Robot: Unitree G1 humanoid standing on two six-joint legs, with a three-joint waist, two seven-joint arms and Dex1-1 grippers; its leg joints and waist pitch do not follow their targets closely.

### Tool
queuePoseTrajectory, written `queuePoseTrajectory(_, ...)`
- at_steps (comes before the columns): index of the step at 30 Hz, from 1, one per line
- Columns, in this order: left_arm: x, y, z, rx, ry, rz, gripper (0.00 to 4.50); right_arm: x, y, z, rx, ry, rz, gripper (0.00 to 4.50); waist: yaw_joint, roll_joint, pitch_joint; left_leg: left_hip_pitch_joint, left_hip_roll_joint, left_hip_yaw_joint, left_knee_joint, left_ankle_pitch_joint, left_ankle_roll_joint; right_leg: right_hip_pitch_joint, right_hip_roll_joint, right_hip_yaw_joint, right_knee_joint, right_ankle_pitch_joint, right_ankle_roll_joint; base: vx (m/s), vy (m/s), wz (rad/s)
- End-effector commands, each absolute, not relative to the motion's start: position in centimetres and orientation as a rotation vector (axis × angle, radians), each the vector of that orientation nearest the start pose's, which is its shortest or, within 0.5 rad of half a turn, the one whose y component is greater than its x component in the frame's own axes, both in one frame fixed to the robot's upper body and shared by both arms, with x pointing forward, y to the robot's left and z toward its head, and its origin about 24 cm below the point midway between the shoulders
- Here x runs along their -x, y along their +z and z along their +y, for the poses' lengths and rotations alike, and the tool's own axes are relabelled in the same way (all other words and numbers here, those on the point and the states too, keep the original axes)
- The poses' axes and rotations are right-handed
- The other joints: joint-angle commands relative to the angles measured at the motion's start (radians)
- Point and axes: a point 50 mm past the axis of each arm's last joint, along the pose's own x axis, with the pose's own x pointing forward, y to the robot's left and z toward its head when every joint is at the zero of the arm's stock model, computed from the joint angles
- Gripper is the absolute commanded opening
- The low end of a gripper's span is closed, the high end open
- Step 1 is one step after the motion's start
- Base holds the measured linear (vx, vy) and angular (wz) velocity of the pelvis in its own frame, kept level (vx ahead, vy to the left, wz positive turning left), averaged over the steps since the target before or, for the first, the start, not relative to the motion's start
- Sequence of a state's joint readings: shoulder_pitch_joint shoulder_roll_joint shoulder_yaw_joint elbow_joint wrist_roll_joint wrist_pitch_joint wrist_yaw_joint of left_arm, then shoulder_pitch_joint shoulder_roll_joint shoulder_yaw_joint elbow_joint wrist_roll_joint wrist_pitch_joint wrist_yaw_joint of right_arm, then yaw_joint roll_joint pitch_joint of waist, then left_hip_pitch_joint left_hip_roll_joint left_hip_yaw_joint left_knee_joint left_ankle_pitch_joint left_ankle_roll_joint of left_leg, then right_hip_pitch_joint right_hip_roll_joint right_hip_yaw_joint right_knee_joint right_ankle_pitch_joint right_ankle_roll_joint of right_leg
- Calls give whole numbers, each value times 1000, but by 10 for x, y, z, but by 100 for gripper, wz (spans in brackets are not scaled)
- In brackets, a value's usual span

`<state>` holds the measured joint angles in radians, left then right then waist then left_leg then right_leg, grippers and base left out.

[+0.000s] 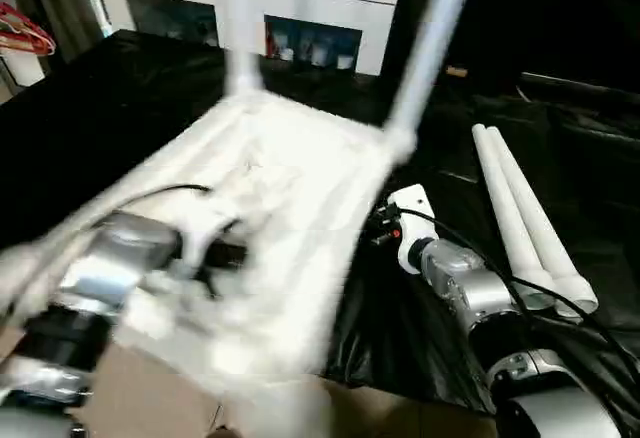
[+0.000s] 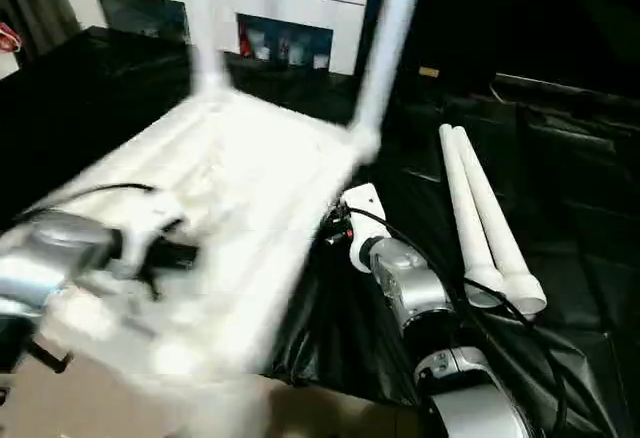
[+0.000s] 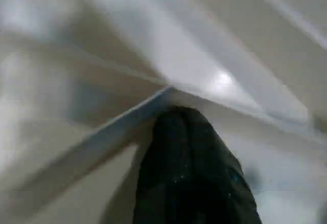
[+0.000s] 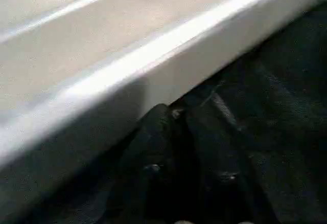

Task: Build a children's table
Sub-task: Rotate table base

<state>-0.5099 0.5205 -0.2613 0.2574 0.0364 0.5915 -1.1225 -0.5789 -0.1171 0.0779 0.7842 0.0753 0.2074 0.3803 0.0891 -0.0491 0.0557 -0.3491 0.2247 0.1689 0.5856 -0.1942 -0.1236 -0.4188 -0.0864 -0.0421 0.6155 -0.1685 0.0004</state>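
Item: small white plastic children's table [image 1: 290, 218], rectangular top, lying upside down and tilted on the black-sheeted counter [image 1: 90, 128], ribbed underside facing up. Two long white tube legs [image 1: 432, 43] are standing in the far corner sockets, rising out of frame.

Item: two more loose white tube legs [image 1: 525, 223], lying side by side and touching on the black sheet, well to the right of the tabletop, flared ends pointing toward the robot.

Item: left gripper [image 1: 205, 250], reaching over the ribbed underside near the tabletop's left part. In the left wrist view a black finger [image 3: 189, 173] is pressing against a white rib; the fingers are clenched together, and whether a rib is pinched between them cannot be told.

Item: right gripper [image 4: 179, 119], sitting at the tabletop's right edge, its black fingers nearly together just under the white rim. Whether it is grasping the rim cannot be told.

Item: white cabinet with glass doors [image 1: 300, 18], standing behind the counter.

Item: brown tiled floor [image 1: 150, 398], showing nearest the robot.
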Motion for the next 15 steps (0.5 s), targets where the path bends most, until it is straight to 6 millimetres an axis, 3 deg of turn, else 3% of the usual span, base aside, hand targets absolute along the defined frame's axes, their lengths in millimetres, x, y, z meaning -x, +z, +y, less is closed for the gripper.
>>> queuePoseTrajectory(1,-314,76,150,-423,-1124,636,0,-341,15,-116,63,505,433,25,3,30,-68,3,-12,14,-74,-199,-32,54,-34,28,-60,-164,-214,0,0,0)
queuePoseTrajectory(5,-334,76,142,-462,-1022,587,0,-342,18,-123,76,484,414,6,2,23,-73,-7,-15,13,-69,-136,-16,68,-32,27,-53,-93,-214,0,0,0)
queuePoseTrajectory(6,-341,76,141,-478,-972,571,0,-342,19,-126,84,476,406,6,0,33,-70,-8,-20,13,-68,-131,-13,65,-26,27,-56,-87,-213,0,0,0)
queuePoseTrajectory(7,-347,77,141,-493,-933,561,0,-343,21,-129,92,469,397,6,1,30,-75,-5,-17,13,-65,-125,-11,68,-29,27,-52,-60,-221,0,0,0)
queuePoseTrajectory(9,-363,81,144,-536,-804,520,0,-344,28,-137,100,447,365,6,1,31,-70,-4,-21,16,-64,-142,-5,65,-22,25,-60,-79,-216,0,0,0)
queuePoseTrajectory(10,-366,82,144,-544,-774,507,0,-344,31,-140,102,441,356,6,2,27,-76,-6,-19,12,-63,-128,-3,74,-27,26,-52,-54,-216,0,0,0)
queuePoseTrajectory(11,-370,84,146,-556,-731,492,0,-345,34,-142,103,433,345,6,2,24,-74,-11,-19,10,-64,-119,-1,76,-27,24,-55,-67,-206,0,0,0)
queuePoseTrajectory(13,-379,87,150,-589,-644,452,0,-345,41,-148,106,419,320,6,3,26,-73,-7,-20,11,-63,-124,3,71,-25,25,-59,-86,-202,0,0,0)
queuePoseTrajectory(15,-387,92,154,-583,-555,399,0,-344,48,-154,110,403,295,6,8,22,-74,-6,-21,11,-61,-109,8,74,-23,26,-56,-61,-199,0,0,0)
